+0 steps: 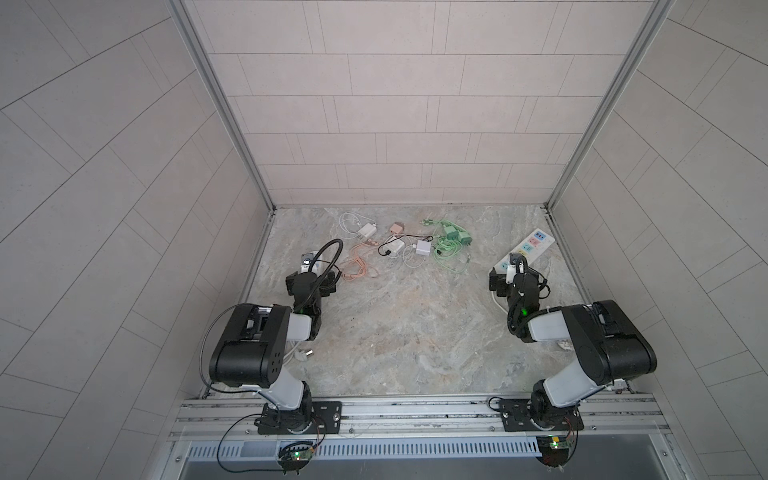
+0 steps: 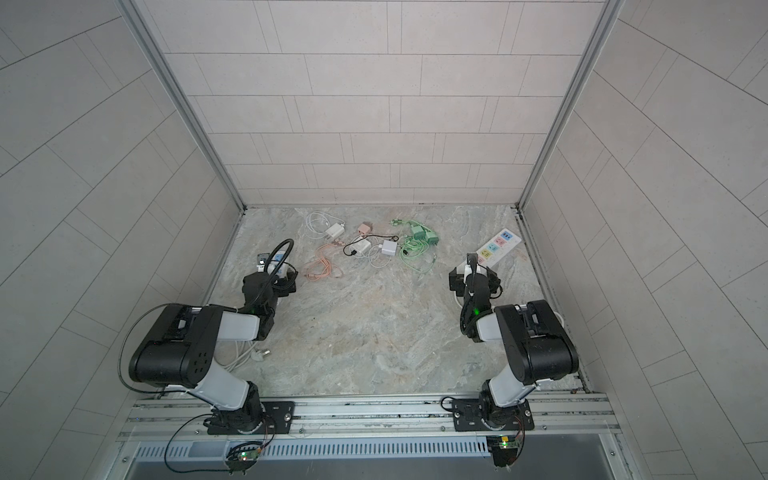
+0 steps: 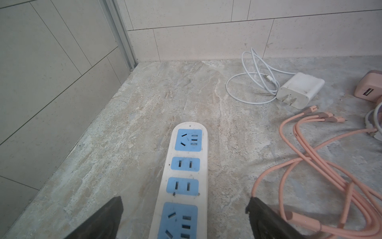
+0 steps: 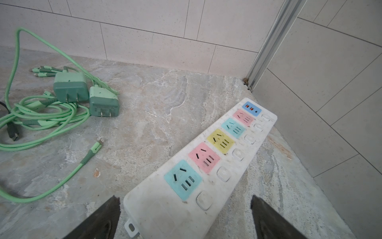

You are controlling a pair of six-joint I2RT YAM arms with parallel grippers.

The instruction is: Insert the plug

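Several charger plugs lie loose at the back of the table: a white one (image 1: pixel 365 229) (image 3: pixel 299 90), a pink one (image 1: pixel 397 227), a white cube (image 1: pixel 424 248) and two green ones (image 1: pixel 457 235) (image 4: pixel 70 87). A white power strip with blue sockets (image 3: pixel 186 165) lies under my left gripper (image 3: pixel 184 203) (image 1: pixel 312 275), which hangs open astride it, holding nothing. A second strip with coloured sockets (image 4: pixel 217 149) (image 1: pixel 528 249) runs toward the back right corner. My right gripper (image 4: pixel 184 199) (image 1: pixel 515 276) is open over its near end, empty.
A pink multi-head cable (image 3: pixel 310 165) (image 1: pixel 357 266) coils right beside the left gripper. Green cables (image 4: pixel 41 115) tangle around the green plugs. A white three-pin plug (image 1: pixel 306 354) and cord lie under the left arm. Tiled walls close the table on three sides.
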